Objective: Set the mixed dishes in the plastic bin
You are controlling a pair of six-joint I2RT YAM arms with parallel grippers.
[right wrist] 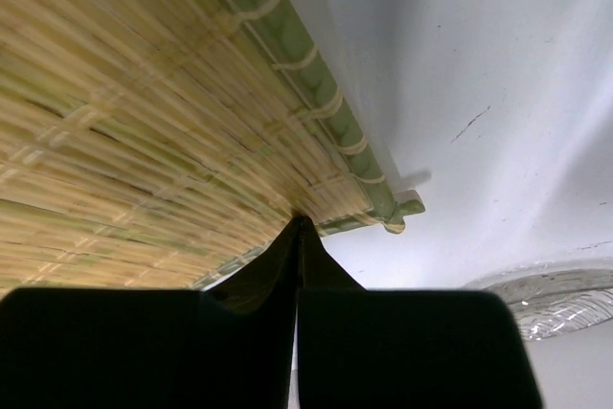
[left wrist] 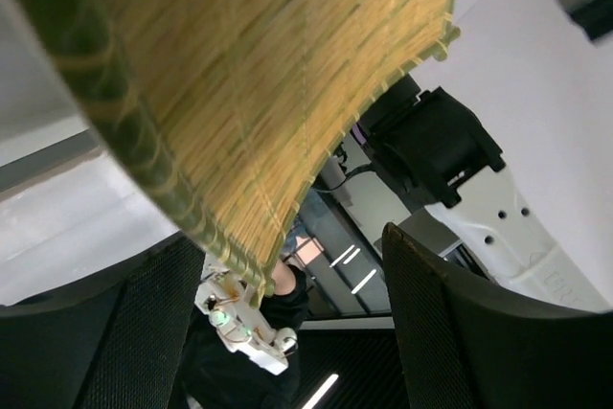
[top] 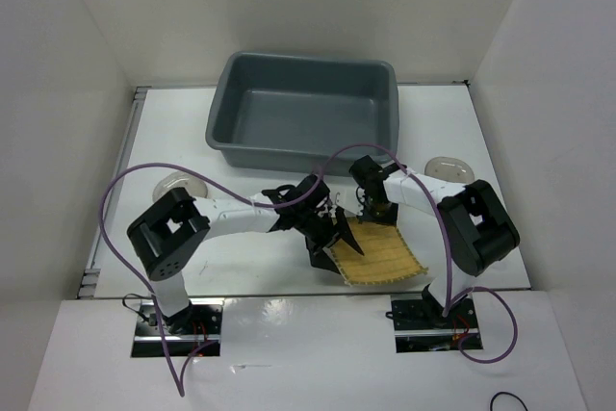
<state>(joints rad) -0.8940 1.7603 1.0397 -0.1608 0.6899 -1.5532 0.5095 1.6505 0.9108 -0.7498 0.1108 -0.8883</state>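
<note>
The yellow woven bamboo mat [top: 382,253] lies at the table's front centre, its near-left edge lifted. My right gripper [top: 372,209] is at the mat's far edge; in the right wrist view its fingers [right wrist: 300,222] are pressed together on the mat's rim [right wrist: 163,122] near a corner. My left gripper [top: 325,234] is at the mat's left edge with jaws wide apart [left wrist: 292,241]. The mat [left wrist: 268,74] hangs over it, its edge beside one finger. The dark grey plastic bin [top: 306,146] stands behind, empty. Smoky saucers lie at the left [top: 182,183] and right [top: 448,166]. No glass cups are in view.
White walls close in the table on the left, back and right. The bin's near rim is just behind both grippers. The right saucer's rim [right wrist: 556,299] shows close to my right gripper. Purple cables loop over both arms.
</note>
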